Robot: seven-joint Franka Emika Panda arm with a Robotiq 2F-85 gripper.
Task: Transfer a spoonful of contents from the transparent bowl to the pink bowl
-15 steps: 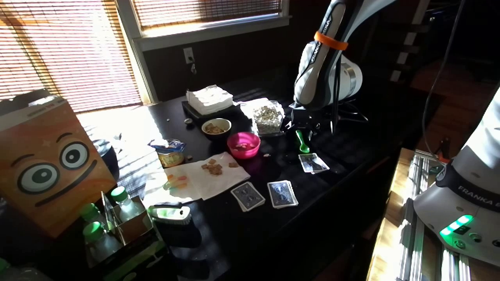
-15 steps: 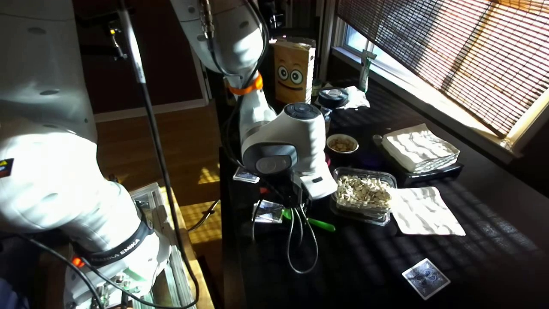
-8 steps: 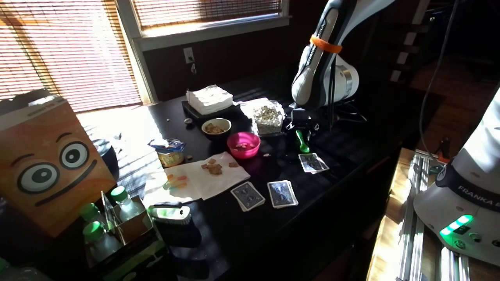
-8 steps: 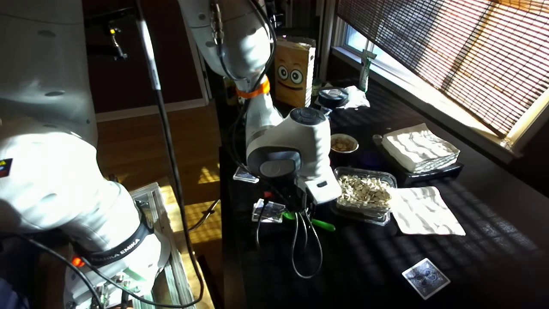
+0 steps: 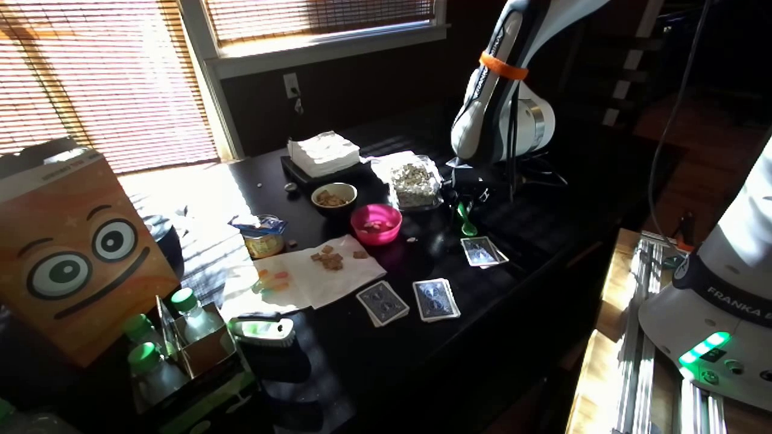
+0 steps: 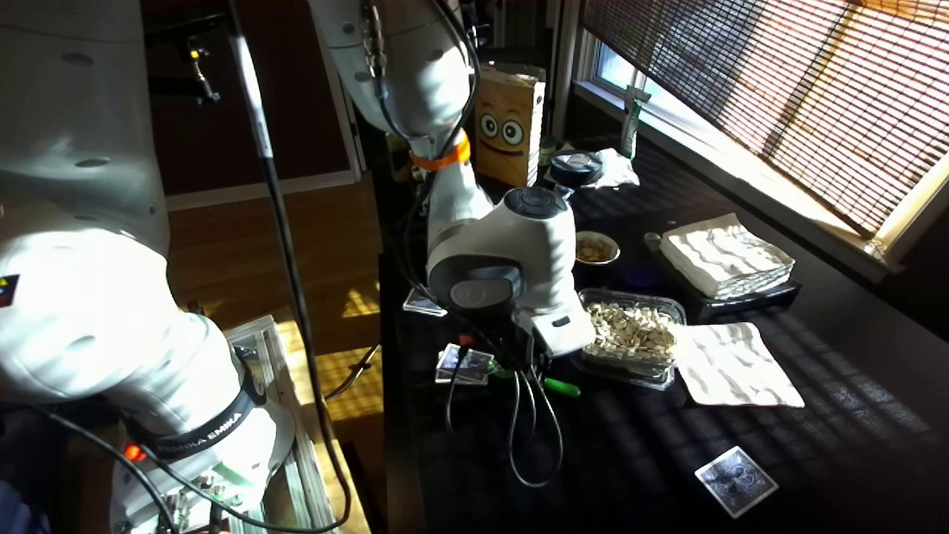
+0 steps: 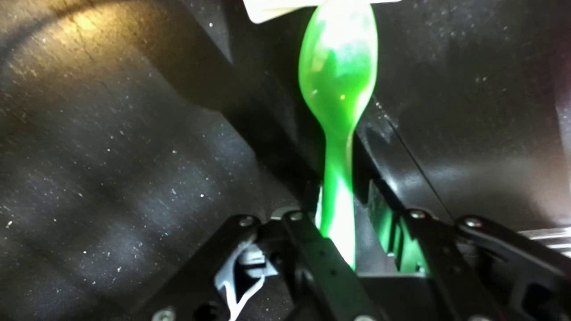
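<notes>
The arm [image 6: 545,252] is overhanging a black table [image 6: 615,475]; the gripper [image 7: 345,200] is pointing at the tabletop, its fingers [image 7: 379,209] standing apart, and the green spoon [image 7: 337,138] is extending its handle between them; a gap is showing on the handle's right side in the wrist view, while contact on its left side cannot be told; the spoon is lying on the table; its tip is overlapping the edge of some playing cards [image 5: 481,251] in the wrist view, and whether the two are touching cannot be told.

The transparent bowl [image 6: 637,371], rectangular in form, is standing near the gripper in both exterior views, holding a heap of pale pieces [image 6: 630,330]; a white napkin [image 6: 741,367] is lying beside it; the pink bowl [image 5: 380,236] is standing near the transparent bowl in an exterior view, containing a few small pieces [image 5: 374,225]; a dark bowl [image 5: 332,210] with a pale interior is standing just beside it, containing brown squares [image 5: 329,199]; an orange box [image 5: 78,241] with a cartoon face is standing well apart from the spoon, near green-capped bottles [image 5: 198,324].
</notes>
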